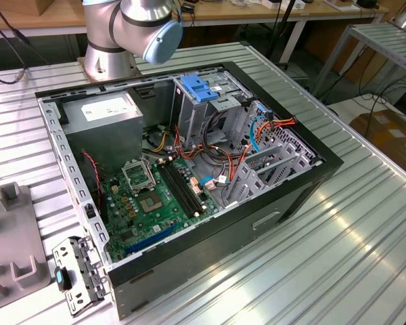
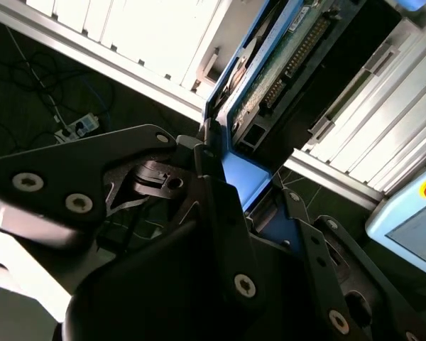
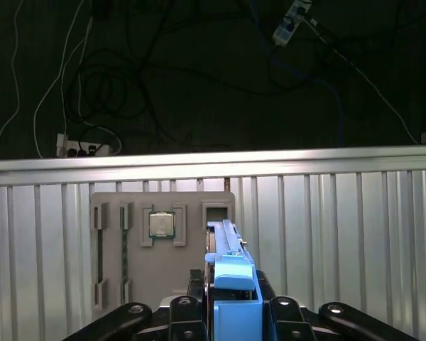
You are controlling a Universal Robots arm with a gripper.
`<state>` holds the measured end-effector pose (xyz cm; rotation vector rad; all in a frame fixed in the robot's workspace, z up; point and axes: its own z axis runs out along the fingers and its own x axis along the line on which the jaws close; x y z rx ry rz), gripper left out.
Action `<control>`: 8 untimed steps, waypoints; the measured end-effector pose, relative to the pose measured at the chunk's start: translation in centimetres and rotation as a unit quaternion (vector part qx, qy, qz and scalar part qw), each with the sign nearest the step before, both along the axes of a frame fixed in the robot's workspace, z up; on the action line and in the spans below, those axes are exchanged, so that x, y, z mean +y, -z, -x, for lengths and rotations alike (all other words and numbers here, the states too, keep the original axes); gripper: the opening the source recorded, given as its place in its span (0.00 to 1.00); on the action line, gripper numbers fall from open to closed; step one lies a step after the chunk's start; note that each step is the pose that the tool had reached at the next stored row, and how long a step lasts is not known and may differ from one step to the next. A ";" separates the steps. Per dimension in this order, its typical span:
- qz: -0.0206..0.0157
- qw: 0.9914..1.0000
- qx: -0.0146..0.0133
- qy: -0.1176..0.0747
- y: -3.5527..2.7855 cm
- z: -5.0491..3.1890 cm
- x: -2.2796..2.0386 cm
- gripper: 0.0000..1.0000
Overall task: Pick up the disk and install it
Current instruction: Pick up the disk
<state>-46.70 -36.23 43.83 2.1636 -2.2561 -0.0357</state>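
Carry step: the gripper [image 3: 231,312] pinches the disk [image 3: 226,249] edge-on between its fingers, a grey tray [image 3: 163,266] beyond it. Installing likely calls for alignment with the computer case [image 1: 257,223], centre of the exterior view.

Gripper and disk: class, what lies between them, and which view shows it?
A blue caddy: in both wrist views the gripper has its jaws pressed straight against the frame that holds the disk.
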 end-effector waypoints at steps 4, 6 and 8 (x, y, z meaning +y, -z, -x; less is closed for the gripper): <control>0.000 1.000 0.000 0.000 -0.82 0.00 0.00 0.37; 0.000 1.000 0.000 0.000 -1.32 0.00 0.00 0.37; 0.000 1.000 0.000 0.000 -1.71 0.00 0.00 0.37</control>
